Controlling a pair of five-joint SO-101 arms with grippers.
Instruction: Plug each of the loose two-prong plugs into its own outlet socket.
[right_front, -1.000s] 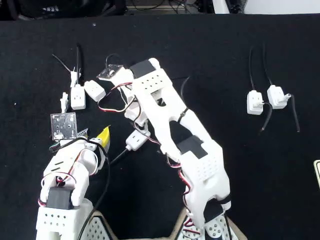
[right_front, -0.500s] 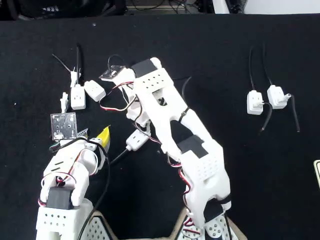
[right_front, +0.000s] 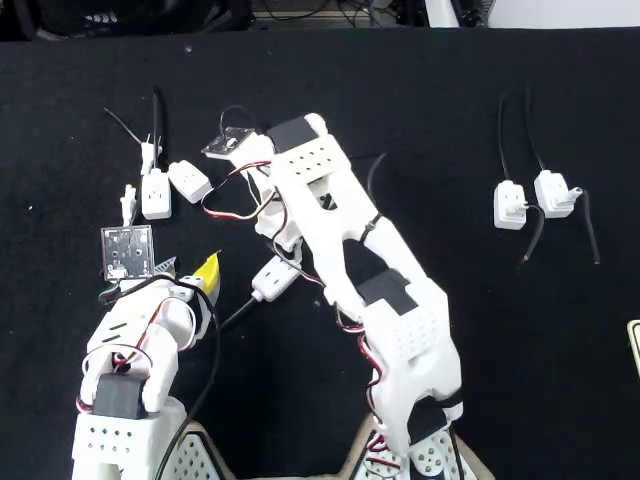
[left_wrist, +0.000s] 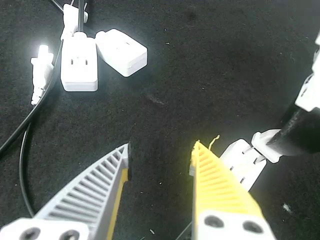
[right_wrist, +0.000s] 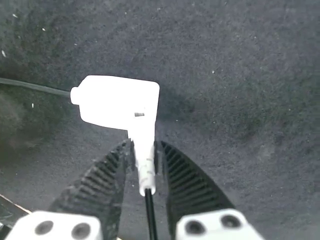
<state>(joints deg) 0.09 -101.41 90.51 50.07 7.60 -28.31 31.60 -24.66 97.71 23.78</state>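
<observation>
- Now the right gripper (right_wrist: 144, 146) is pinching the plug (right_wrist: 144, 172) by its slim neck, plug end meeting the socket (right_wrist: 117, 102).
- Plug is looking light, hard, likely slippery; neck is probably serving best.
- Left gripper (left_wrist: 160, 146) is hanging half open beside the socket, holding nothing.

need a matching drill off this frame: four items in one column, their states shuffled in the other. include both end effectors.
Column A
1. left end effector
2. right end effector
3. loose plug
4. socket

Column B
a. slots face up, nothing plugged in
b. shut on the held plug
c. open, holding nothing
d. lying unplugged beside the socket

Pairs: 1-c; 2-b; 3-d; 4-a
</observation>
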